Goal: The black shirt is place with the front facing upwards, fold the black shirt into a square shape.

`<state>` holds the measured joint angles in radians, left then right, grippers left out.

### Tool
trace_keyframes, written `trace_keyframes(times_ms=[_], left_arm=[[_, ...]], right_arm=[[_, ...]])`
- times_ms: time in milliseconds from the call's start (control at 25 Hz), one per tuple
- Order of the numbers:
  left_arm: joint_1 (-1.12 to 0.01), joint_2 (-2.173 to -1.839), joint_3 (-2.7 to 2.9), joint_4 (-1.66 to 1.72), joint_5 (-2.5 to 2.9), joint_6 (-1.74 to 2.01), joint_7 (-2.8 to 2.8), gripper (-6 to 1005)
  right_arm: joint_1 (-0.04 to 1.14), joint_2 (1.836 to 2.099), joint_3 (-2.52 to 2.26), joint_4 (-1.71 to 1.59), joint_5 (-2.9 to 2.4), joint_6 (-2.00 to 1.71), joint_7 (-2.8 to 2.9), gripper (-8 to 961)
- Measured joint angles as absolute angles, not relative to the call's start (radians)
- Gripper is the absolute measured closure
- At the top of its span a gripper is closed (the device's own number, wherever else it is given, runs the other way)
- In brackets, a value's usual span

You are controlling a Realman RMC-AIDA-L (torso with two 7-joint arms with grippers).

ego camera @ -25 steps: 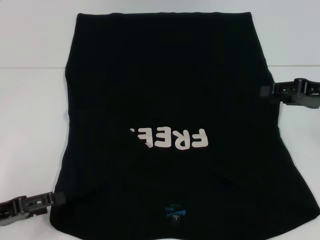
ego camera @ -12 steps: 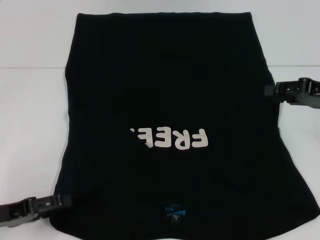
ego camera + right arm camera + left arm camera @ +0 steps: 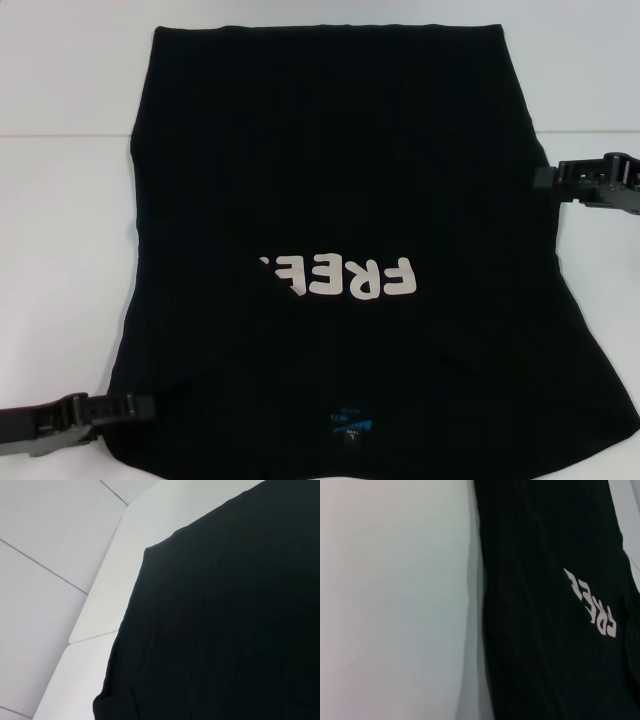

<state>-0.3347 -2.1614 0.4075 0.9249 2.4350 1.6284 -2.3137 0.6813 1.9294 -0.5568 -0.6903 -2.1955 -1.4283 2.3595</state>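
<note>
Left end effector [image 3: 135, 406] sits at the shirt's [image 3: 340, 200] left edge near the bench's [image 3: 60, 250] front-left corner, its tip laid over the cloth close to the collar end; right end effector [image 3: 545, 180] rests at the shirt's right edge, about midway along the bench's right side; whether either pair of fingers is apart or closed cannot be told. The shirt lies flat across the middle of the bench, white lettering [image 3: 340, 278] up, blue neck label [image 3: 350, 425] toward the front edge, hem toward the back edge. The step looks like taking side grips for a lengthwise fold; to do it well, each end effector should pinch only the outer edge, both layers together, lift low and evenly, and carry the edge toward the centre line without dragging the body. Both arms reach in slanting downward from the sides.
</note>
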Motion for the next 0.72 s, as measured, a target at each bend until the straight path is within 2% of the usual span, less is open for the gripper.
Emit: trace_keyframes(times_ms=[280,720], left_arm=[[-0.336,-2.160,0.404,0.927,2.436,1.626,-2.323,329],[-0.337,-2.158,0.401,0.925,2.427,1.636,-2.322,777]], right_arm=[[0.679,1.930,-0.557,-0.690,-2.195,-1.428,2.359,461],[0.669,1.930,-0.567,-0.690,-2.200,-1.429,2.359,462]])
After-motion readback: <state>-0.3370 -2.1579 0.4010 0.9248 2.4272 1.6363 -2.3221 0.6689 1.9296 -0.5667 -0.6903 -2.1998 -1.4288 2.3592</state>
